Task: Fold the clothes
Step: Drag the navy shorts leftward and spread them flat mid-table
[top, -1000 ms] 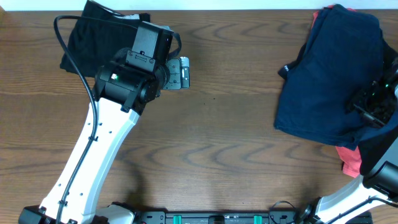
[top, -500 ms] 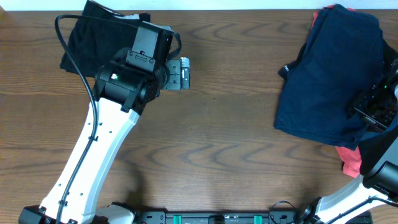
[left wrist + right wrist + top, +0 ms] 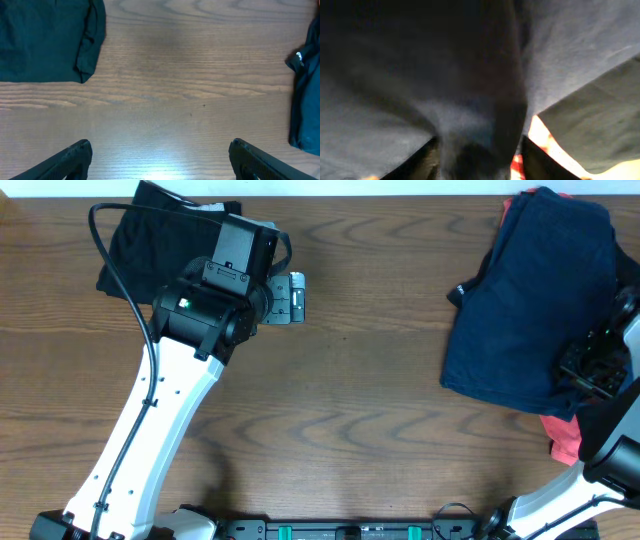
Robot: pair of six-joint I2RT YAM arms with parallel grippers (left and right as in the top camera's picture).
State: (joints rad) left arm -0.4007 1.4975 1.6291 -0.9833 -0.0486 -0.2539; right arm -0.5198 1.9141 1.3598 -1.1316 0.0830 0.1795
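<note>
1. As the right gripper [image 3: 590,366] has slid a little along the robot-side edge of the dark navy fabric shorts [image 3: 530,310], its jaws have narrowed. The wrist view shows a ridge of navy cloth bunched between them, so it looks like a pinch on the fabric.
2. Meaning: the first grab on the pile's top piece is underway, and no fold is made yet.
3. The shorts lie crumpled at the table's right side, over a coral-pink cloth garment [image 3: 566,440]; the right gripper sits on their right, robot-side corner.
4. Left gripper [image 3: 160,147] is unchanged: jaws wide, holding nothing, over the bare wooden table [image 3: 380,400]. It is just beside a folded black fabric garment [image 3: 140,245] and well apart from the shorts.
</note>
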